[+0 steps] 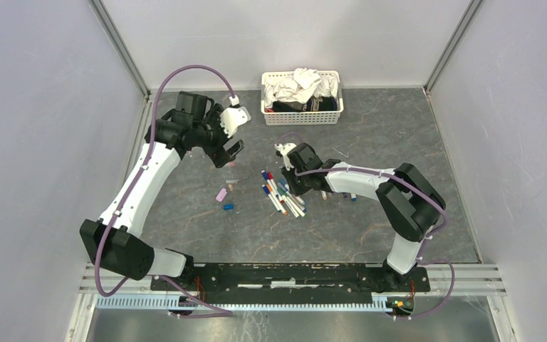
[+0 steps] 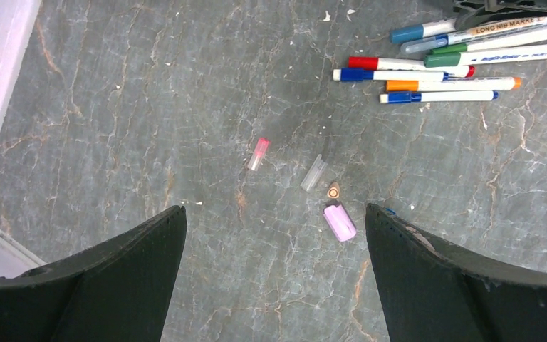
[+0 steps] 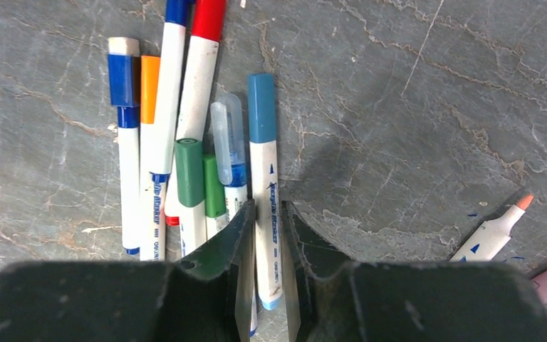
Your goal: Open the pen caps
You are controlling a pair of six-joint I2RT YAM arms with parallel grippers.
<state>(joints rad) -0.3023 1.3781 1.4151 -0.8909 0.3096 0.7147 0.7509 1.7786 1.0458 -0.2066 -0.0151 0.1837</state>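
1. Top view: the left gripper [image 1: 224, 139] is spread wide and holds nothing, up and to the left of the pile of pens [image 1: 281, 194]. The right gripper [image 1: 298, 184] is down at the pile's upper right edge. Loose pen caps [image 1: 221, 194] lie on the table [image 1: 370, 128] just left of the pile, a pink one farthest from it and a blue cap [image 1: 228, 206] just below. A white basket [image 1: 301, 114] of cloths stands well beyond the pile, by the far wall.
2. Left wrist view: the two dark fingers [image 2: 135, 278] stand far apart with only tabletop and a cap between them. Well below and left of the pile lie a lilac cap [image 2: 340, 222], a clear cap [image 2: 314, 173] and a pink-tipped cap [image 2: 258, 154], each apart from the others.
3. Right wrist view: the jaws are clenched on the white barrel of the light-blue-capped pen [image 3: 263, 142], the rightmost of the pile. An uncapped orange-nibbed pen [image 3: 495, 231] lies well right of the pile.
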